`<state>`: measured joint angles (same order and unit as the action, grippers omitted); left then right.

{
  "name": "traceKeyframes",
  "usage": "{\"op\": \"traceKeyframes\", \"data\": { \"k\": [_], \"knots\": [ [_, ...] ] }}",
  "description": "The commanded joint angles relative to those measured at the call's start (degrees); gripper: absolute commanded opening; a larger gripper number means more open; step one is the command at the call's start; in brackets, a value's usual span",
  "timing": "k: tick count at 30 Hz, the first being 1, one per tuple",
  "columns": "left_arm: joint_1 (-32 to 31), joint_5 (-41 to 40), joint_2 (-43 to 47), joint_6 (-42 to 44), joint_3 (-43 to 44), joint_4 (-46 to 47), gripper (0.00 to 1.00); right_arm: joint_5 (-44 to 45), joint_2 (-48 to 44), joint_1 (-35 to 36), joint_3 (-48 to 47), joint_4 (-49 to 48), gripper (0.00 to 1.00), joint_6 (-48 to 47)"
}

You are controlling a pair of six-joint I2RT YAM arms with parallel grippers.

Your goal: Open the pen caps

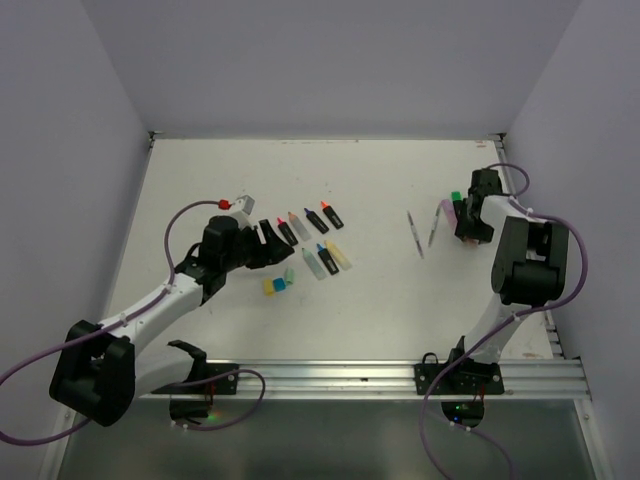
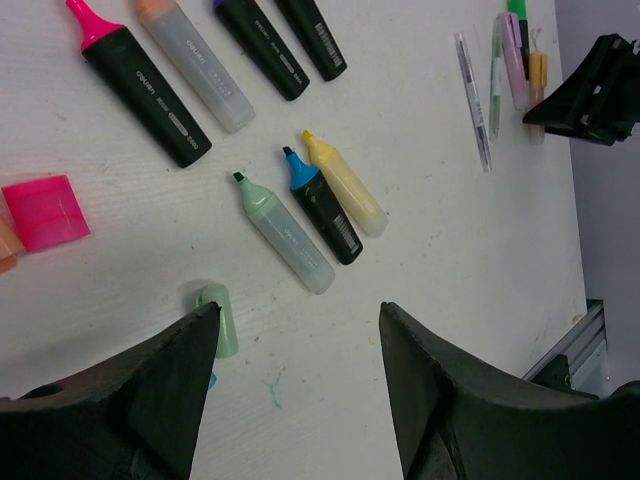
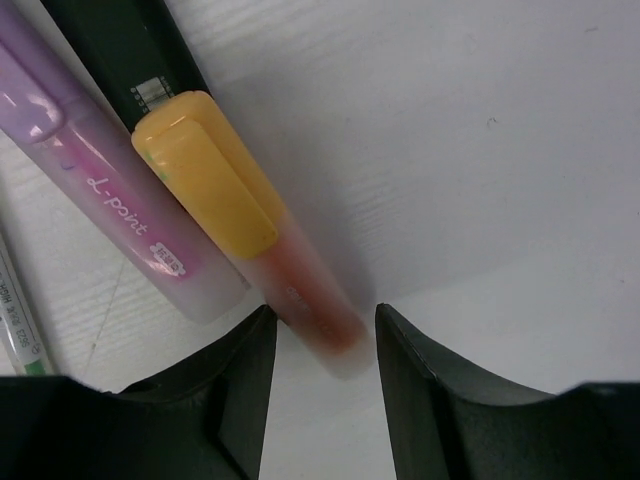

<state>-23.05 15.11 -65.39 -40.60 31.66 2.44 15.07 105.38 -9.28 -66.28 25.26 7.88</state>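
The right hand (image 3: 322, 318) is hanging open low over the tabletop (image 3: 480, 150). Its fingers (image 3: 235, 400) are standing either side of the tail of an orange highlighter (image 3: 318, 305), seemingly lining up to pinch the body so the cap can be pulled. The orange cap (image 3: 205, 170) is sitting on, just ahead of the fingers, with a purple highlighter (image 3: 110, 190) lying right alongside and a black one (image 3: 120, 40) beyond. The left hand (image 2: 297, 320) is hovering open too, holding nothing. A loose green cap (image 2: 222, 322) is lying just beside one finger and a pink cap (image 2: 45, 210) farther out. Ahead, uncapped highlighters (image 2: 285, 235) are lying in rows, probably set aside as finished.
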Motion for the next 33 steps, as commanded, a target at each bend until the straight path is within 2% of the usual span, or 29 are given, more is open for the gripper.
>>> {"op": "traceKeyframes", "data": {
  "k": [1, 3, 6, 7, 11, 16, 18, 23, 27, 30, 33],
  "knots": [
    [-0.42, 0.97, 0.00, 2.63, 3.14, 1.08, 0.68, -2.06, 1.49, -0.65, -0.43, -2.05, 0.47, -1.81],
    [-0.42, 1.49, -0.36, 3.15, 3.23, 1.60, 0.68, -3.20, 1.93, -0.74, 0.36, -3.45, 0.45, -2.08],
    [-0.42, 1.50, -0.88, 3.25, 3.41, 1.69, 0.68, -4.35, 3.07, -0.74, 0.45, -2.93, 0.31, -2.25],
    [-0.42, 1.50, -0.88, 3.25, 3.23, 1.69, 0.68, -4.61, 3.07, -0.74, 0.71, -3.02, 0.24, -2.34],
    [-0.42, 1.93, -0.89, 2.81, 2.62, 2.05, 0.68, -4.79, 1.58, -0.74, 2.12, -4.07, 0.10, -1.73],
    [-0.51, 2.46, -0.36, 2.54, 2.53, 1.87, 0.68, -5.14, -2.10, -0.57, 2.74, -3.81, 0.01, -1.38],
    [-0.51, 2.29, 0.17, 2.46, 2.79, 1.26, 0.68, -1.89, -5.43, -0.57, 2.74, -2.94, 0.00, -0.59],
    [-0.51, 1.94, 0.44, 1.75, 4.19, 0.38, 0.68, -1.36, -12.30, -0.13, 1.33, -0.74, 0.00, 0.29],
    [-0.51, 2.73, -2.02, 1.05, 7.53, -0.68, 0.68, -0.57, -16.26, 3.91, -0.16, 3.12, 0.00, 0.56],
    [-0.51, 4.83, -4.66, -0.70, 10.08, 1.07, 0.68, -0.31, -18.28, 10.84, -1.48, 5.76, 0.00, 0.30],
    [-0.51, 8.42, -9.57, -2.20, 15.60, 1.43, 0.68, -3.98, -20.91, 22.24, -0.26, 5.60, 0.00, -1.80]
  ]
}}
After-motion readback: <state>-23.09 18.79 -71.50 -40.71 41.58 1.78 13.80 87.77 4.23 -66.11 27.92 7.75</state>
